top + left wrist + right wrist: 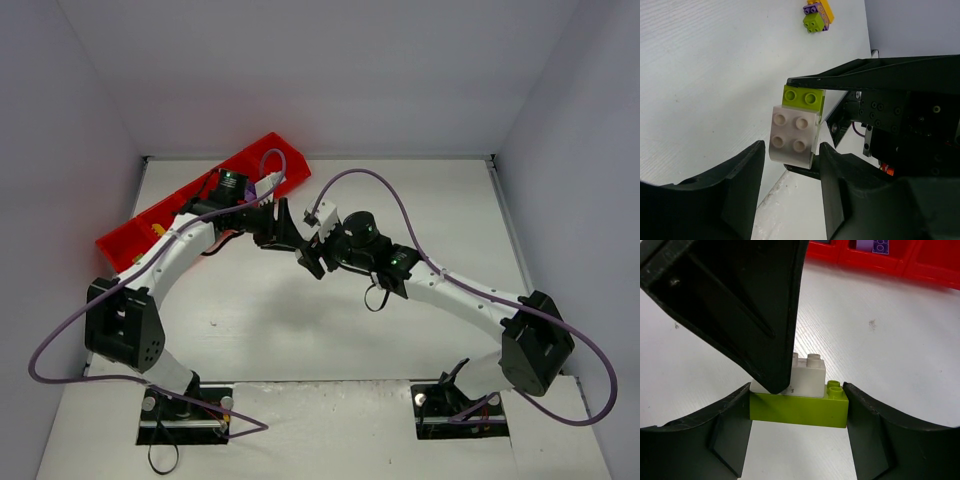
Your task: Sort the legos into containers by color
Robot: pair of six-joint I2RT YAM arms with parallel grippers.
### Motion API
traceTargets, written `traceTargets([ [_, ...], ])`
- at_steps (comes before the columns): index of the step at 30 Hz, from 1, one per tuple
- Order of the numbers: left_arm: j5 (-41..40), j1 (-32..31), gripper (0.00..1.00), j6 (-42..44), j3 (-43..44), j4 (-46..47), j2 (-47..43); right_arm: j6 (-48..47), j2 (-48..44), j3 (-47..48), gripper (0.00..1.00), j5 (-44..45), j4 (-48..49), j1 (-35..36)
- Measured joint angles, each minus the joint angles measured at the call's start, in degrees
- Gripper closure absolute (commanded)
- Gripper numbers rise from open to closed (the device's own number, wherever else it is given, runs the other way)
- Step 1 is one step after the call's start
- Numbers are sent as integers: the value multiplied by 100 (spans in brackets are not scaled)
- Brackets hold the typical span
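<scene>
Both arms reached in to meet over the white table (350, 350), near the right end of the long, shallow, glossy red plastic tray (125, 245), which lay slantwise at the far left. From above, the arms hid the bricks they worked on.

The right gripper (797, 405) was closed on a long lime green plastic brick (800, 410), one finger pressed against each short end. A square white plastic brick (791, 137) with four studs was stuck on top of it, leaving two green studs bare at one end.

The left gripper (792, 147) had its fingers on either side of that white brick. One pad lay against the brick, and a thin strip of table showed between the brick and the other pad. I cannot tell whether the fingers were truly gripping it.

Well apart from the held pair, a small clump of yellow-orange, purple and lime green bricks (816, 17) lay on the table. In the right wrist view, a purple brick (872, 245) sat in one of the tray's compartments, at the picture's upper edge
</scene>
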Motion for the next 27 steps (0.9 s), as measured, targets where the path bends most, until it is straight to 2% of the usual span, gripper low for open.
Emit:
traceTargets([
  [2, 22, 0, 65, 4, -2, 11, 37, 0, -2, 0, 100, 0, 0, 0],
  [8, 103, 0, 75, -2, -35, 149, 72, 31, -9, 0, 100, 4, 2, 0],
  [13, 157, 2, 100, -9, -76, 267, 83, 42, -9, -2, 99, 11, 0, -4],
  [14, 157, 2, 100, -7, -76, 275, 83, 42, -9, -2, 97, 13, 0, -4],
  [15, 157, 2, 100, -2, -76, 280, 83, 44, -9, -2, 94, 13, 0, -4],
  [18, 157, 2, 100, 9, -76, 291, 83, 63, -9, -2, 75, 22, 0, -7],
  [19, 157, 2, 100, 13, -76, 293, 83, 79, -9, -2, 65, 22, 2, -7],
  [23, 153, 2, 100, 48, -76, 291, 83, 142, -9, -35, 53, 31, 48, -7],
  [24, 153, 2, 100, 55, -76, 291, 83, 157, -9, -42, 40, 42, 59, -7],
  [27, 151, 4, 100, 59, -76, 297, 83, 223, -9, -48, 37, 72, 74, -7],
])
